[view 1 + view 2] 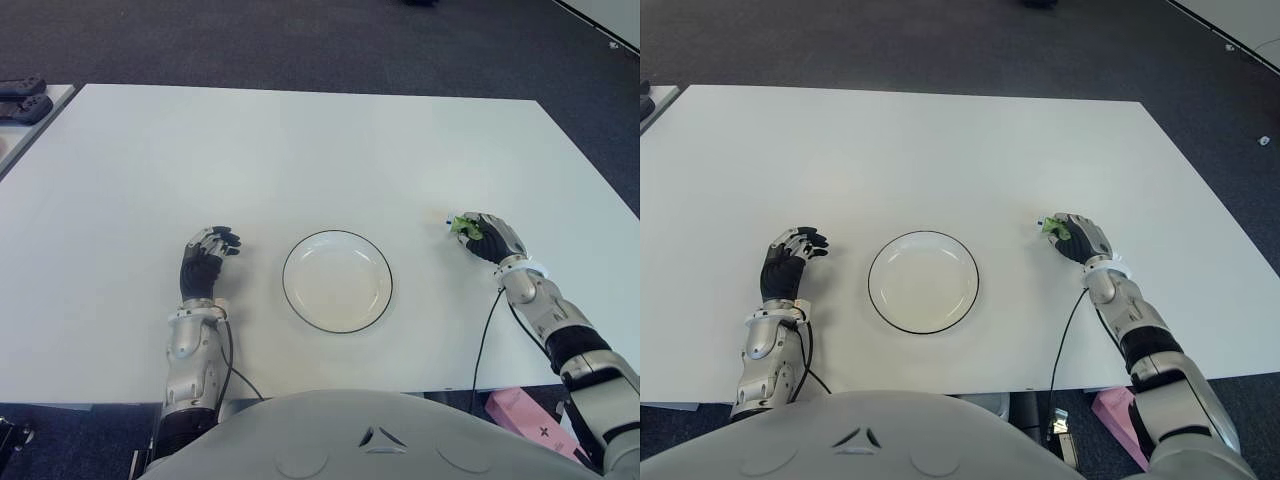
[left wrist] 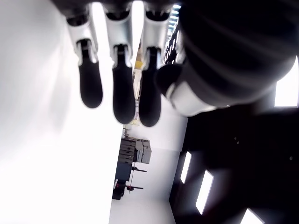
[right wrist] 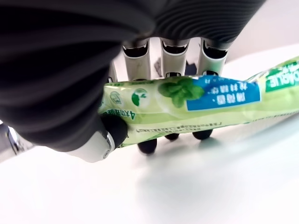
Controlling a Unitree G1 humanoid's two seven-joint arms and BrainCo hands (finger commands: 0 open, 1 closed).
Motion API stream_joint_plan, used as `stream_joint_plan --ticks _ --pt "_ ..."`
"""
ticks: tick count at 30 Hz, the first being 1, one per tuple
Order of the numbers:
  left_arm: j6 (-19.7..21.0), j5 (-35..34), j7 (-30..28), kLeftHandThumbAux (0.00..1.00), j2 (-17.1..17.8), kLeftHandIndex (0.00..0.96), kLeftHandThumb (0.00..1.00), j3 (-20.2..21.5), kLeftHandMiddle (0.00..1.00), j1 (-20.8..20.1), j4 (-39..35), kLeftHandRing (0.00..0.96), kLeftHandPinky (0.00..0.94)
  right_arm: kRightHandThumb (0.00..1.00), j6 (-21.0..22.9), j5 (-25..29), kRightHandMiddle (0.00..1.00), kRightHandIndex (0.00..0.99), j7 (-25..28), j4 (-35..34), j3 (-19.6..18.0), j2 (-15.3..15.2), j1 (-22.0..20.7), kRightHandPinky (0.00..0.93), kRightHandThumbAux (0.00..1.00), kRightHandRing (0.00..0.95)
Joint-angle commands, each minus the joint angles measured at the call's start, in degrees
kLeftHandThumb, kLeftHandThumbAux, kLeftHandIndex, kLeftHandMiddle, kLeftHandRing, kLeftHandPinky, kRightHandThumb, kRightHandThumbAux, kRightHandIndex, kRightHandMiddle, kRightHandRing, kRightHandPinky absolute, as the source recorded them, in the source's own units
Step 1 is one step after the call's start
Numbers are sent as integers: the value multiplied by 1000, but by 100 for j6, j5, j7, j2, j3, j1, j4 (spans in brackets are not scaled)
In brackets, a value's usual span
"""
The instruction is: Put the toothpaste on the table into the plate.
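Observation:
The toothpaste [image 3: 196, 102] is a green tube with a blue label and a mint-leaf print. It lies across my right hand [image 1: 488, 238], whose fingers curl behind it while the thumb presses its front. In the eye views only the tube's green end [image 1: 460, 226] pokes out of that hand, low at the white table [image 1: 300, 150], to the right of the plate. The white plate [image 1: 337, 281] with a dark rim sits near the table's front edge, with nothing in it. My left hand [image 1: 205, 260] shows left of the plate, its fingers relaxed and holding nothing.
Dark controllers [image 1: 22, 98] lie on a separate surface at the far left. A pink box [image 1: 530, 418] sits on the floor below the table's front right corner. A cable [image 1: 484, 340] runs from my right wrist over the table edge.

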Motion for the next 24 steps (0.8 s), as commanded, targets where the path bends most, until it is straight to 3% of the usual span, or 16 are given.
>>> stream_joint_plan --ticks 1,11,19,24 --pt "189 46 127 726 10 429 709 34 500 40 89 496 457 731 327 371 845 440 806 -545 -195 196 597 852 711 842" --pt "122 17 119 726 -11 430 708 31 497 24 121 488 466 733 424 625 860 441 1227 -1180 -829 326 838 873 712 860" --pt "69 -39 72 726 -11 430 709 40 497 17 182 495 473 735 777 713 869 441 1387 -1812 -1296 516 1001 882 711 870" --pt "100 -32 82 726 -9 429 709 32 497 16 181 493 468 736 746 594 876 441 1045 -2219 -1582 796 1093 886 711 878"
